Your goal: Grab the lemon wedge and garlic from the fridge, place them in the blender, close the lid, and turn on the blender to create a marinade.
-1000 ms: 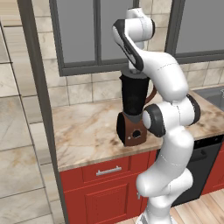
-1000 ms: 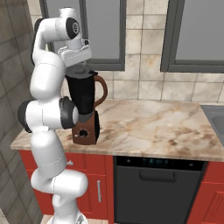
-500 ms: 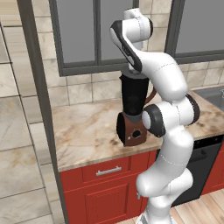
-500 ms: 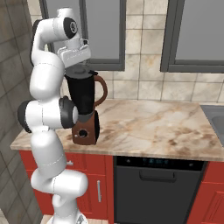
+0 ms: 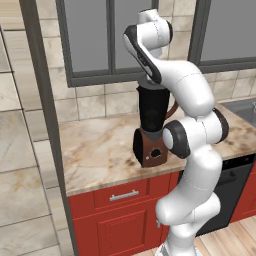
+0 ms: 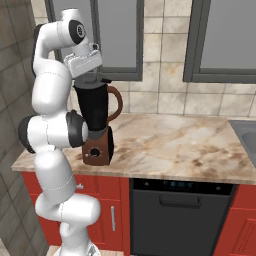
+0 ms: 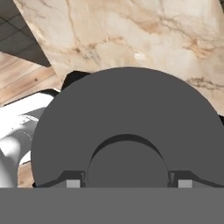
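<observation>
A white robot arm reaches down over the blender (image 6: 95,117) on a marbled desk (image 6: 170,145) in a tiled kitchen, its hand poised directly above the top of the dark jar. In the hand view, the round dark grey lid (image 7: 127,127) lies flat beneath the camera, its central knob (image 7: 127,164) sitting between the two fingers (image 7: 73,183), whose pale tips flank the knob on either side. The fingers stand spread wide, one on each side of the knob with a narrow gap visible at each tip; whether the pads actually press on the knob cannot be told from these views.

Seen from the right base view, the gripper (image 6: 92,75) hangs just over the jar's rim, and the lid there appears as a thin dark disc capping the jar. The blender's brown curved handle (image 6: 116,102) points toward the sink side, and its reddish-brown base (image 6: 97,149) with a round front dial rests near the front edge of the desk. In the left base view, the same jar (image 5: 152,107) rises behind the arm's dark elbow joint, with the base (image 5: 150,147) showing to its left.

Red cabinets (image 5: 117,220) run below the desk, and a dark dishwasher front (image 6: 175,220) sits to the right of the arm. Grey-framed windows (image 6: 225,40) line the wall above.
</observation>
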